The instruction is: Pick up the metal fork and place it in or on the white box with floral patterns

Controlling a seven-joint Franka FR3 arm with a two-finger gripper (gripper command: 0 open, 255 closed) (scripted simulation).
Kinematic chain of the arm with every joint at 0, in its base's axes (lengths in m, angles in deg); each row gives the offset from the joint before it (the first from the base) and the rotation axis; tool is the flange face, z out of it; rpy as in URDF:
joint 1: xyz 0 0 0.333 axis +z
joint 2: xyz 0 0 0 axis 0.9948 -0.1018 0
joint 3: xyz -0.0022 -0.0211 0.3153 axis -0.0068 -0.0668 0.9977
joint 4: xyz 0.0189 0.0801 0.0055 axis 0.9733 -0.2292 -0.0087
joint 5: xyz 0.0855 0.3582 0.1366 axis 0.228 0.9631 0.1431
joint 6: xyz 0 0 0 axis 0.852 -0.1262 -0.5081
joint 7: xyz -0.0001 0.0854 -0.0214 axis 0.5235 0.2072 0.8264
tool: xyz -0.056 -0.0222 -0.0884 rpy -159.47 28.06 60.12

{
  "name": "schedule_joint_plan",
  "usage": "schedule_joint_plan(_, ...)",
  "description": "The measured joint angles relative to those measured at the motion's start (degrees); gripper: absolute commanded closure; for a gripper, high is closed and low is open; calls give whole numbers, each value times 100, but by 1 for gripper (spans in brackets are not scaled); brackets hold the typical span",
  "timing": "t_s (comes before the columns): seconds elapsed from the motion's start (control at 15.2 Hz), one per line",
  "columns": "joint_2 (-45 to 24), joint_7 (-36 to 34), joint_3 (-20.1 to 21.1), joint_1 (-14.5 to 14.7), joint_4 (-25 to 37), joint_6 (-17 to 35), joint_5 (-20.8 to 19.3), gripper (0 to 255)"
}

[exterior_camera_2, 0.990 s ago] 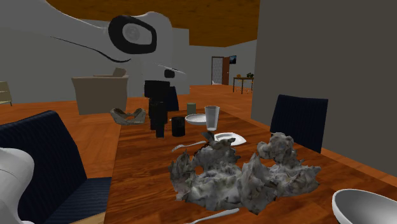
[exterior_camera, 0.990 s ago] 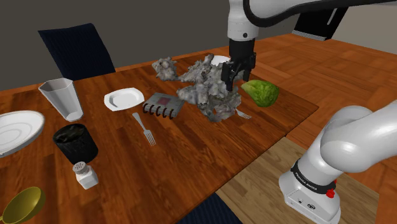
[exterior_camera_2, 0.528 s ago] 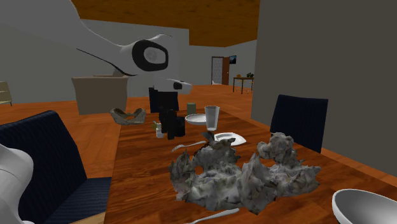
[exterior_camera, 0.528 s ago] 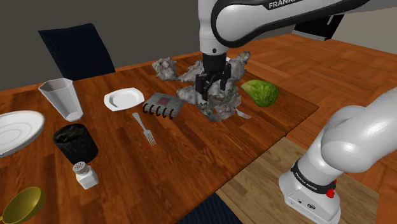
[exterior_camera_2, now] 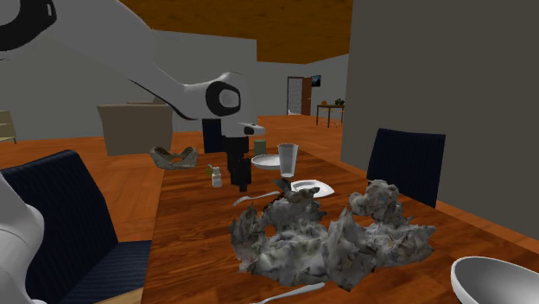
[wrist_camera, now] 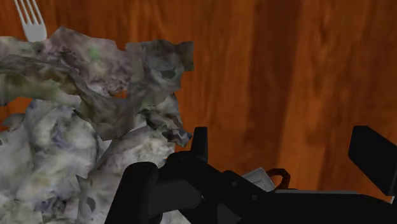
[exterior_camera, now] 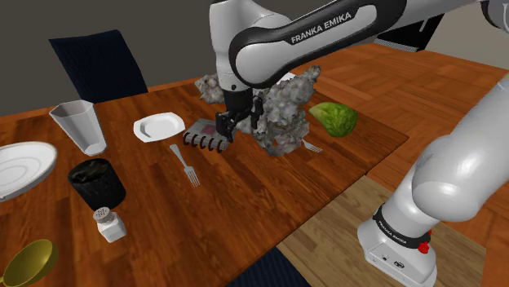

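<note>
A silver fork lies flat on the wooden table, between a small white dish and a black cup; it is also in the second exterior view. A second fork pokes out from under a ragged grey-white mottled mass, and its tines show past that mass. My gripper hangs open and empty over the edge of a grey spiral-bound pad, to the right of the first fork and above it. The fingers stand wide apart.
On the shoulder view's left stand a clear glass, a square white dish, a black cup, a shaker, a white plate and a yellow bowl. A green lump lies right of the mass. A blue chair stands behind.
The arm has swung toward the shoulder view's left and lower, from over the grey-white mass to the spiral pad's edge. The fingers have stayed open. Nothing on the table moved.
</note>
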State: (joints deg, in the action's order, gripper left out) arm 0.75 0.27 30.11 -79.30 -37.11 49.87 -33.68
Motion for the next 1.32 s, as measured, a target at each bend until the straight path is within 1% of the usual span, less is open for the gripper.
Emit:
schedule_joint_plan(0.2,-683,-432,144,100,472,178,-341,0)
schedule_joint_plan(0.4,-1403,-834,202,257,1068,247,-735,0)
schedule_joint_plan(0.73,-2551,-1426,176,690,2180,184,-1333,0)
schedule_joint_plan(1.06,-3707,-1741,12,1174,3482,0,-1803,0)
schedule_joint_plan(1.25,-3890,-1801,-27,1246,3602,61,-1878,0)
schedule_joint_plan(1.32,-3898,-1814,-36,1235,3534,135,-1892,0)
